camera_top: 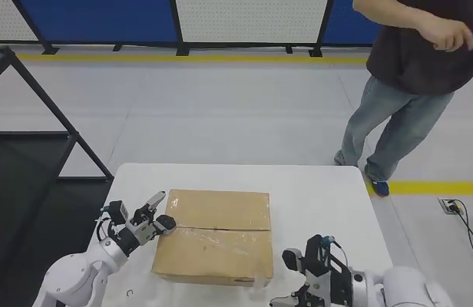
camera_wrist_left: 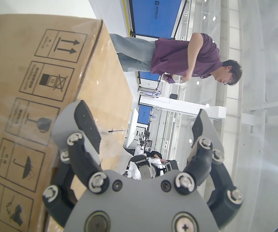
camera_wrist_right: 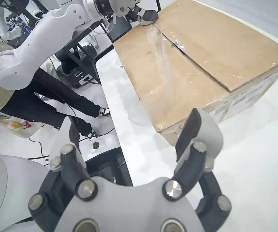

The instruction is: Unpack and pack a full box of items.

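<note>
Fingers (camera_wrist_left: 88, 126) stand wide apart on the left gripper (camera_top: 161, 212) and the right gripper (camera_top: 290, 280), holding nothing. On the white table (camera_top: 321, 199) sits the closed cardboard box (camera_top: 217, 234), flaps down, with clear tape (camera_wrist_right: 163, 56) peeled loose. One left finger meets the box's edge at the seam; the right gripper is near another corner.

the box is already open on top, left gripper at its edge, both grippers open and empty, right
Not quite. The box is shut, with clear tape peeled loose from its top seam, as the right wrist view shows. The rest holds: the left gripper is at its edge, and it and the right gripper are open and empty.
</note>
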